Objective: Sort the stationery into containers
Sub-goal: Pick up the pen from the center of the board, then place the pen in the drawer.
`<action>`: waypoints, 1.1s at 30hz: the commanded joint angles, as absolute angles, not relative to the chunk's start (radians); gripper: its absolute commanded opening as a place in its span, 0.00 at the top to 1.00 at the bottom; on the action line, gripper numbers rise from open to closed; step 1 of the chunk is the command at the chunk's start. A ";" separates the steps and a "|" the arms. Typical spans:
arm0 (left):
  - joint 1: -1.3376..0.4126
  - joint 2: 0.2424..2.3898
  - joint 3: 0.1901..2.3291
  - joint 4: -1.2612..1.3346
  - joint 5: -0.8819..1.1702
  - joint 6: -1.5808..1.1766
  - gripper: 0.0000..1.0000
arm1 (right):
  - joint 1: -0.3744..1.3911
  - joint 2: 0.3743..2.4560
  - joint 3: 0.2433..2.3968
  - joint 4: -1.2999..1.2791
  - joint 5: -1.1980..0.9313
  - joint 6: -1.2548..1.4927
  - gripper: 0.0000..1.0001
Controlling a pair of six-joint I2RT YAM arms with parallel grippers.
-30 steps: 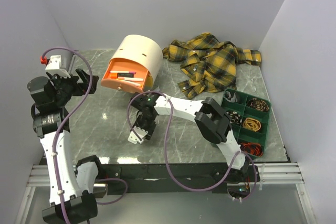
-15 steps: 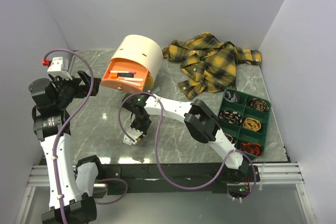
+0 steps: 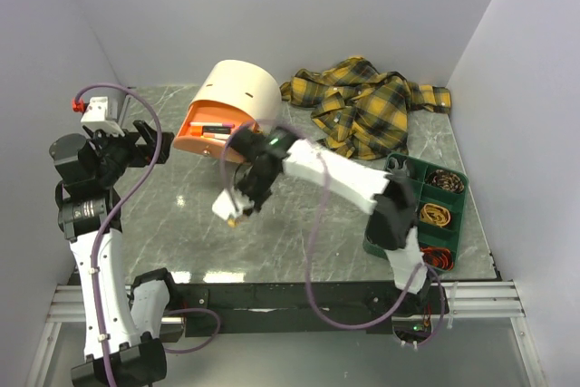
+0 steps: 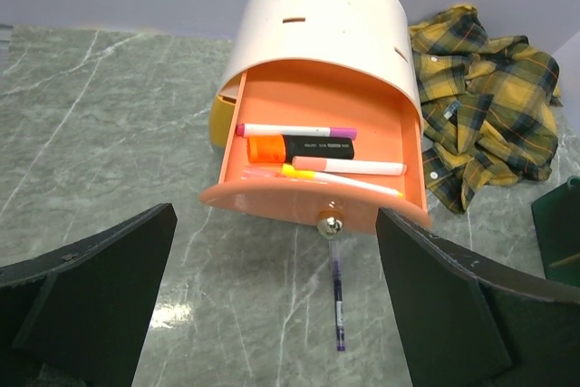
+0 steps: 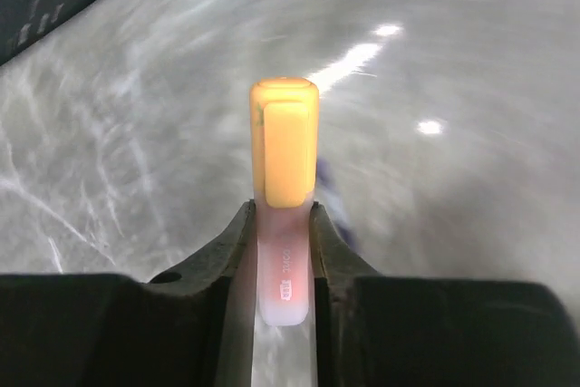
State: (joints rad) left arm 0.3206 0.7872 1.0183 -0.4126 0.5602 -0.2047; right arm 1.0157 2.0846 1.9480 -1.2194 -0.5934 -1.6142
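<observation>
My right gripper (image 5: 283, 210) is shut on a highlighter (image 5: 284, 147) with an orange-yellow cap and a pale pink body, held above the marble table. From above, the right gripper (image 3: 233, 213) hangs in front of the cream drum-shaped drawer box (image 3: 237, 92). Its orange drawer (image 4: 317, 147) stands open with several pens and markers inside. A thin purple pen (image 4: 337, 301) lies on the table just in front of the drawer knob. My left gripper (image 3: 154, 147) is open and empty at the far left, facing the drawer. The dark green tray (image 3: 459, 224) sits at the right.
A yellow-and-black plaid shirt (image 3: 367, 106) lies crumpled at the back right, behind the tray. The tray's compartments hold coiled rubber bands (image 3: 435, 215). My right arm (image 3: 344, 178) stretches across the middle of the table and covers part of the tray.
The right gripper has closed on the highlighter, lifted it off the table and carried it toward the drawer box, its elbow swinging right. The left arm has barely moved.
</observation>
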 commanded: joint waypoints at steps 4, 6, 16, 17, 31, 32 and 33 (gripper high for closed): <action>0.319 0.804 0.997 -0.279 0.574 -0.221 0.01 | 0.856 1.749 1.928 -0.777 -0.844 -1.003 1.00; 0.324 0.813 0.986 -0.256 0.577 -0.233 0.00 | 0.830 1.714 1.852 -0.535 -0.822 -0.889 1.00; 0.394 0.880 0.989 -0.160 0.637 -0.316 0.00 | 0.792 1.839 1.879 -0.126 -0.726 -0.576 1.00; 0.396 0.888 0.992 -0.161 0.637 -0.311 0.01 | 0.790 1.857 1.885 -0.086 -0.716 -0.559 0.99; 0.417 0.871 0.983 -0.184 0.640 -0.310 0.00 | 0.764 1.962 1.948 0.006 -0.661 -0.459 0.50; 0.419 0.870 0.982 -0.181 0.643 -0.311 0.01 | 0.758 1.948 1.927 0.008 -0.667 -0.457 0.48; 0.422 0.868 0.979 -0.179 0.644 -0.313 0.01 | 0.733 1.918 1.916 -0.017 -0.687 -0.456 0.46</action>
State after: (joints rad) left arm 0.4091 0.8951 0.9752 -0.2214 0.6159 -0.2970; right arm 0.7708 2.0125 1.8999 -0.0494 -0.6743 -0.4839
